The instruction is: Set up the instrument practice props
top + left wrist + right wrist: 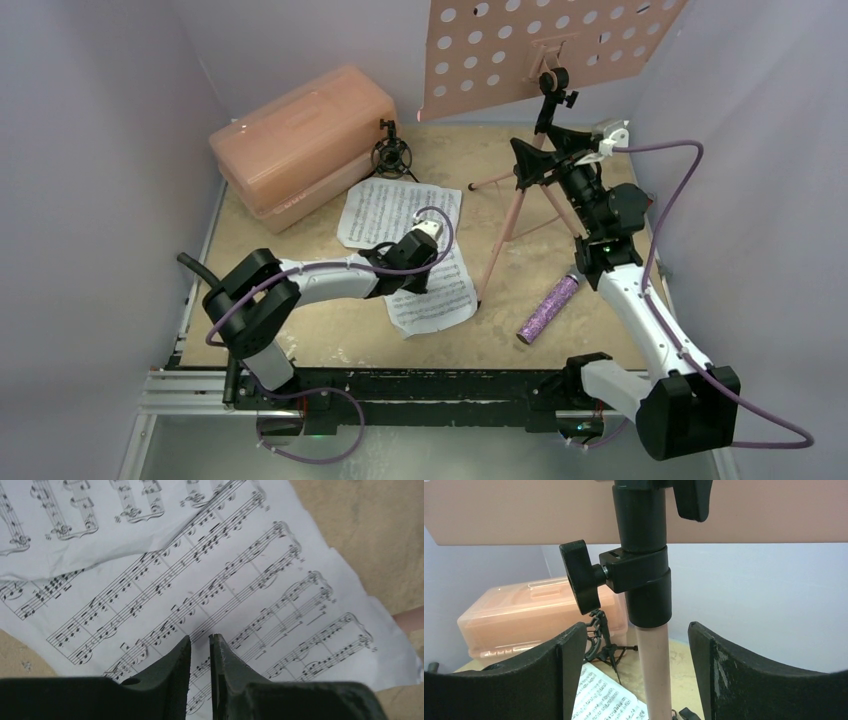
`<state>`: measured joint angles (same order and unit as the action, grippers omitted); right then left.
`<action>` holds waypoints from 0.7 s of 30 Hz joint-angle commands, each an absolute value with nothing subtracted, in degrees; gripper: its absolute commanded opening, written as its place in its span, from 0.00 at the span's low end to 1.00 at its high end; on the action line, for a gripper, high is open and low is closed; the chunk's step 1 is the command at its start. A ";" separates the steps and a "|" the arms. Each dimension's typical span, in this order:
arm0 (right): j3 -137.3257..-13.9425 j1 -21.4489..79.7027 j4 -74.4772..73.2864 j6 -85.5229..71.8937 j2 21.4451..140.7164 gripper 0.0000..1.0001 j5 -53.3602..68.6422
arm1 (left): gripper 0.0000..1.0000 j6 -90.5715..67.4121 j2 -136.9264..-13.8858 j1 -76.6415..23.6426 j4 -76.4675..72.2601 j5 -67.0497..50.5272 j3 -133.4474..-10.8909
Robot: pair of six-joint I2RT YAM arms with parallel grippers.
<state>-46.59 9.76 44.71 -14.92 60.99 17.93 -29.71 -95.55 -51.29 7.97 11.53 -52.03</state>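
The pink music stand stands at the back right, with its perforated desk up and its thin legs spread. My right gripper is open around its pink pole, just below the black clamp, not touching it. Two white sheet-music pages lie overlapped at mid table. My left gripper points down at the lower page. Its jaws are almost shut, with a thin gap and nothing between them. The glittery purple cylinder lies on the table. The black shock-mount mini tripod stands by the case.
A big pink plastic case sits at the back left and also shows in the right wrist view. The grey walls close in on the left, back and right. The stand's legs spread between the pages and my right arm.
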 commanded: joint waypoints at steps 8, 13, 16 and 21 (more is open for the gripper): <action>-47.70 9.94 42.52 -13.34 58.93 0.77 17.97 | 0.00 -33.02 -94.67 -45.19 6.77 9.89 -44.00; -47.71 9.99 41.17 -13.04 58.57 0.78 17.69 | 0.00 -35.48 -91.39 -44.47 11.10 17.30 -41.40; -47.66 9.93 40.58 -12.85 58.30 0.78 17.42 | 0.00 -37.15 -88.78 -44.16 14.82 21.96 -40.60; -47.75 9.93 39.71 -12.29 57.94 0.79 16.91 | 0.00 -40.38 -85.15 -42.82 21.02 27.76 -38.88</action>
<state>-46.59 9.76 39.20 -13.61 59.57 17.50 -36.93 -87.59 -44.31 11.46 20.64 -41.23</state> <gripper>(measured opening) 0.782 0.003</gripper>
